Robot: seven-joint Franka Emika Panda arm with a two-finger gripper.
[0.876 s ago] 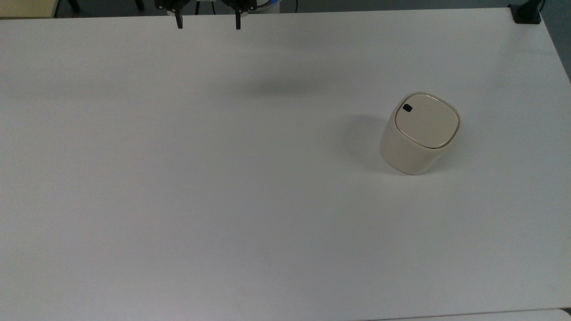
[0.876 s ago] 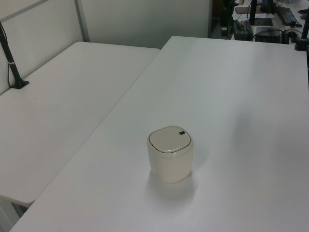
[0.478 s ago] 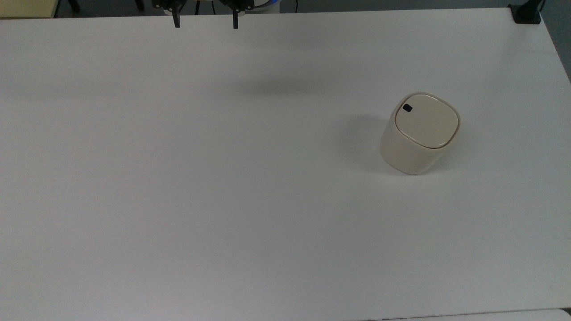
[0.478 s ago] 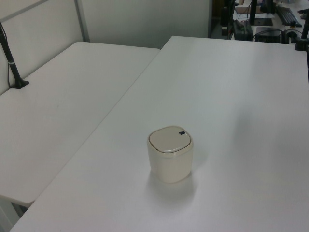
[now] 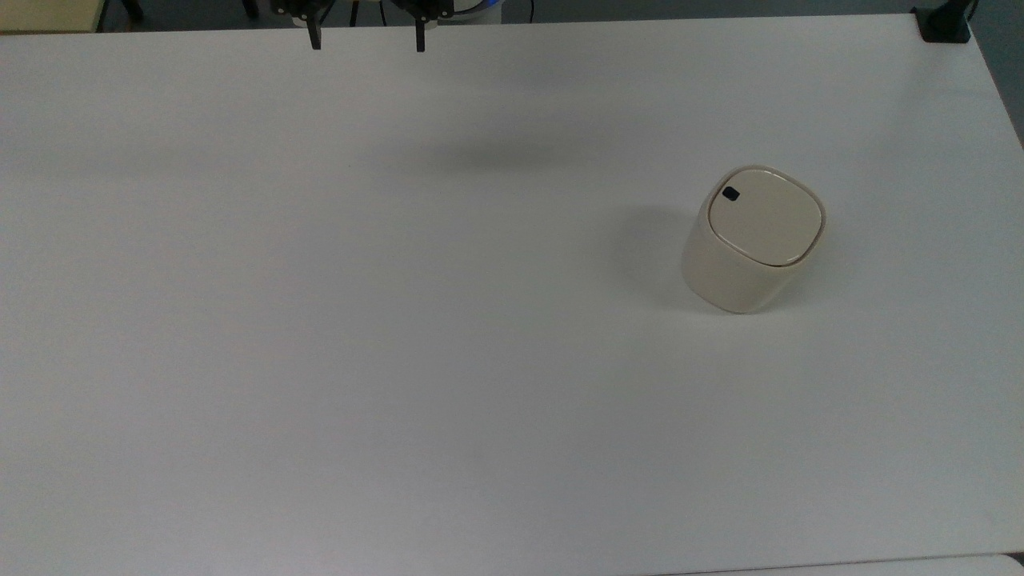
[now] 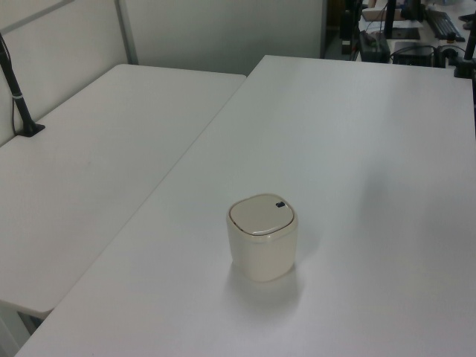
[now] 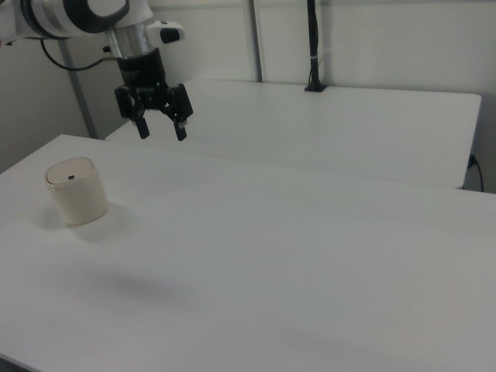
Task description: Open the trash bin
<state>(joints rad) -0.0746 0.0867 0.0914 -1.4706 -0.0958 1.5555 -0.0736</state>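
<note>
The cream-beige trash bin (image 5: 752, 238) stands upright on the white table (image 5: 400, 320), at the top view's right, its flat lid down. A small black button (image 5: 730, 193) sits at the lid's rim. The same trash bin (image 6: 262, 238) is in the left view's lower middle and the trash bin (image 7: 76, 191) is at the right view's left. My gripper (image 5: 366, 40) hangs open at the top view's upper edge, far to the bin's left. In the right view the gripper (image 7: 162, 131) is high above the table, with nothing between its fingers.
A second white table (image 6: 89, 171) adjoins on the left view's left. Black clamped posts stand at table edges (image 6: 18, 104) (image 7: 313, 46). A black clamp (image 5: 944, 24) sits on the table's corner at the top view's upper right.
The gripper has drifted slightly up and left in the top view, still open. The trash bin has not moved and its lid stays down.
</note>
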